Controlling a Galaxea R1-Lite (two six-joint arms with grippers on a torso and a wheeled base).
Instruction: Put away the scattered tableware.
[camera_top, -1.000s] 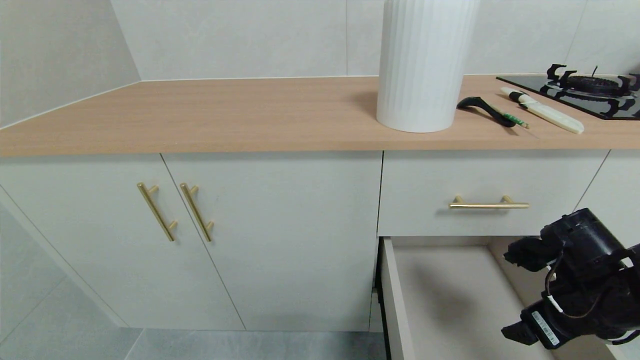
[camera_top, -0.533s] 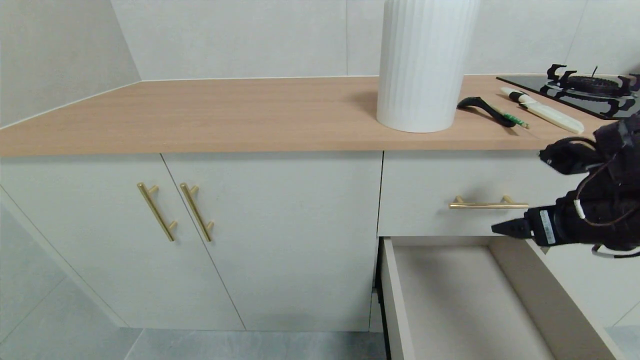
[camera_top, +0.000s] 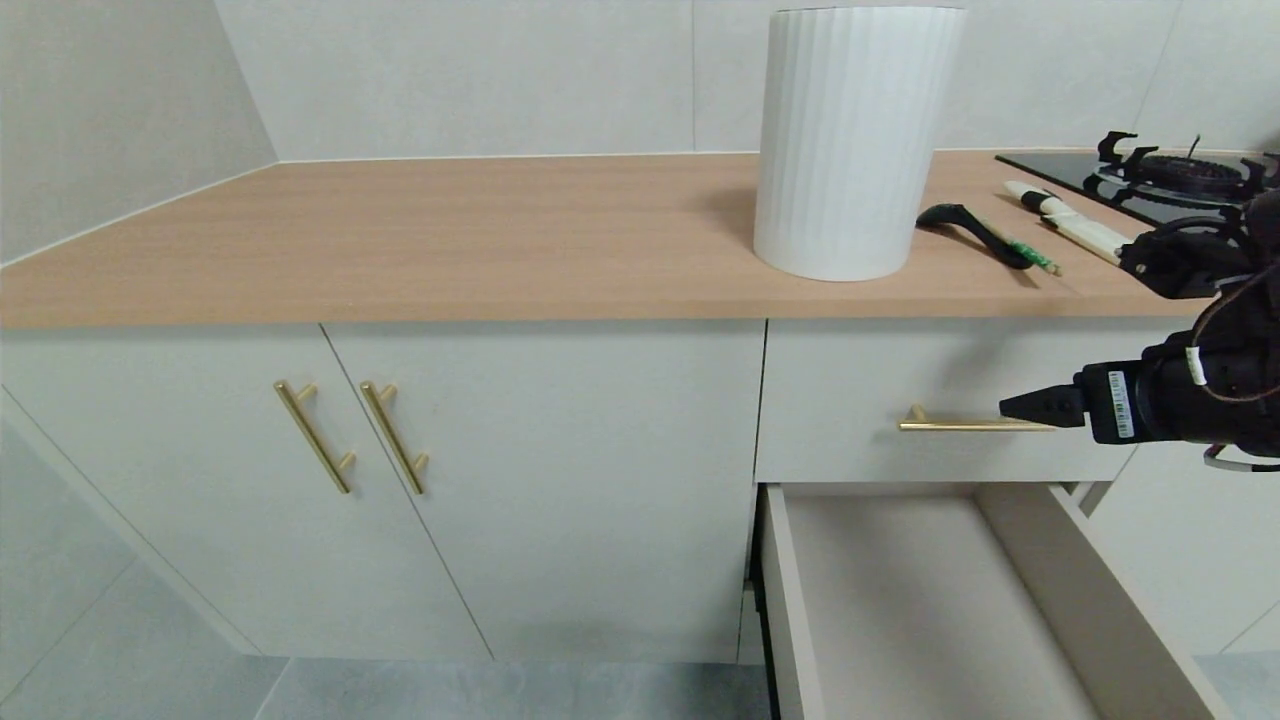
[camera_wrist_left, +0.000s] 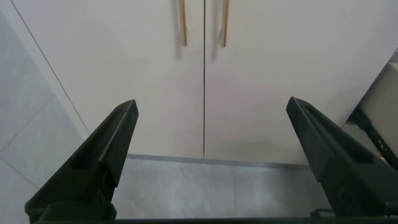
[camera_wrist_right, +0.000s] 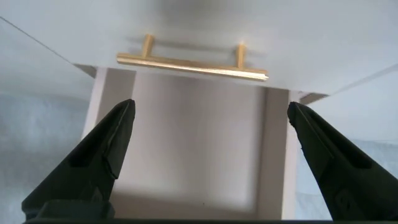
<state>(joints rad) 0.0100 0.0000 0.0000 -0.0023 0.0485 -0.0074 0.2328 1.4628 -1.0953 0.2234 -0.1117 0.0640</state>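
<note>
Though the lower drawer (camera_top: 900, 600) stands pulled out and bare, I judge the job barely begun: the black-handled utensil (camera_top: 975, 232) and white knife (camera_top: 1065, 222) lie on the surface (camera_top: 450, 230), and my right tool (camera_top: 1065, 335) and left tool (camera_wrist_left: 210, 104) gape empty.

The right tool (camera_top: 1065, 335) is held slanting down at the robot's right side, jaws spread wide. The left tool (camera_wrist_left: 211, 104) points forward, jaws likewise wide apart.
</note>
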